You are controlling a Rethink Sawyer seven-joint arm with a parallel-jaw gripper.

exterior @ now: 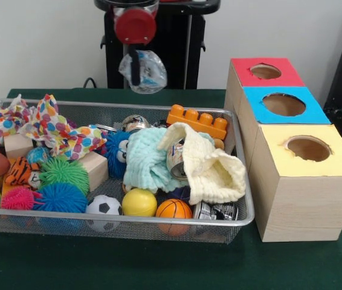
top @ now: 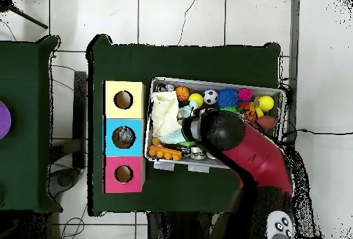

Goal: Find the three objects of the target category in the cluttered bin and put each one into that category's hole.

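- Black gripper (exterior: 136, 71) hangs above the middle of the mesh bin (exterior: 243, 205), its jaws closed on a crumpled clear plastic piece (exterior: 144, 71) that dangles around them.
- Red wrist cap (exterior: 135, 25) sits directly above that plastic, well clear of the bin.
- Inside the bin, near the far rim, lie a shiny can (exterior: 136, 123) and an orange toy brick (exterior: 197, 121).
- Pale blue cloth (exterior: 148, 160) and cream cloth (exterior: 214, 171) are draped over another can (exterior: 176, 159) in the bin's middle.
- Balls line the bin's near wall: soccer ball (exterior: 104, 206), yellow ball (exterior: 139, 202), basketball (exterior: 173, 209).
- Beside the bin stands a row of three boxes: red hole box (exterior: 265, 72), blue hole box (exterior: 283, 104), yellow hole box (exterior: 307, 148).
- From overhead, something pale lies inside the blue box's hole (top: 123, 137).
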